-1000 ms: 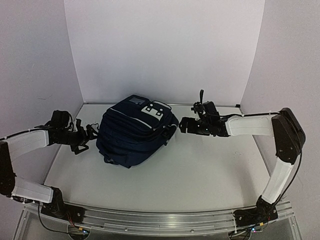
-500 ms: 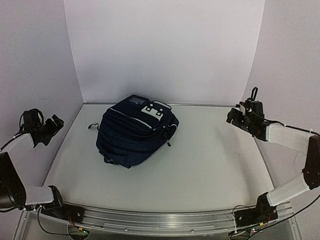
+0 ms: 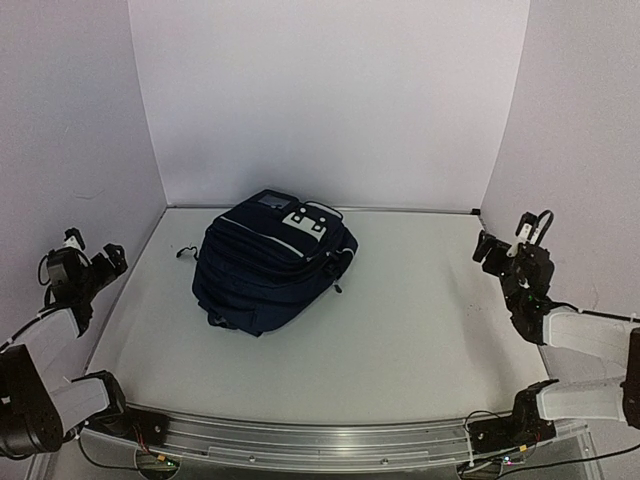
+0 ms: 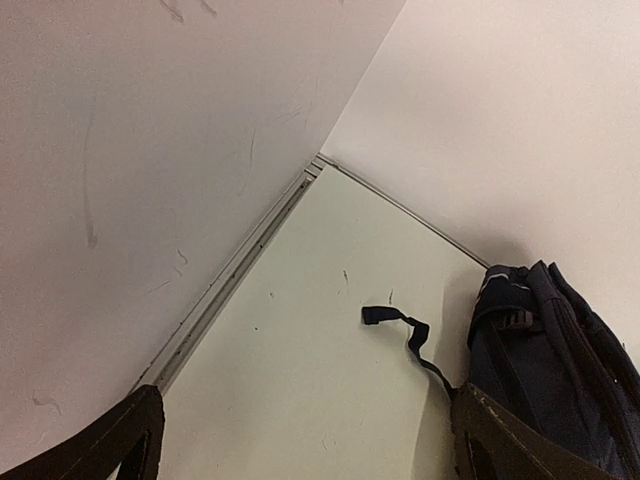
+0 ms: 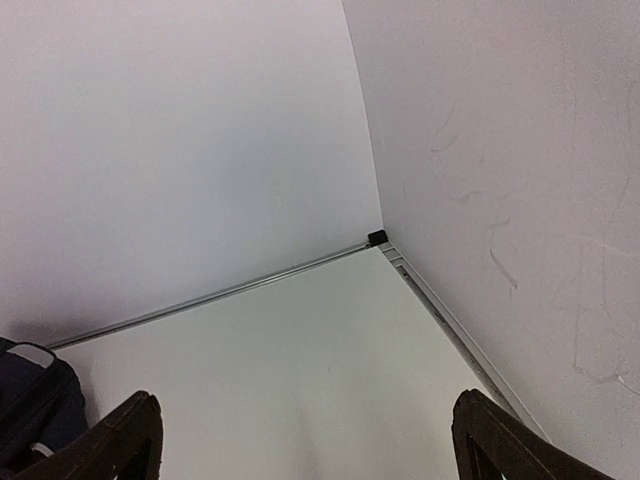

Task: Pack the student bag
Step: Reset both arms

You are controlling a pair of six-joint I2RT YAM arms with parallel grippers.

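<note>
Centre-left on the pale surface [image 3: 400, 320] lies the navy-blue fabric backpack [image 3: 272, 265] (black strap [image 4: 405, 328] trailing left); left pincer [image 3: 92, 252] and right pincer [image 3: 508, 240] gape apart at the frame's edges.

The student bag [image 3: 270, 265] is a navy-blue fabric backpack with a white stripe and a light grey front flap. It lies flat and bulging on the table [image 3: 400, 330], left of centre and toward the far wall, with the flap at its far end. A thin black strap [image 3: 185, 252] trails from the bag's left side onto the tabletop.
</note>
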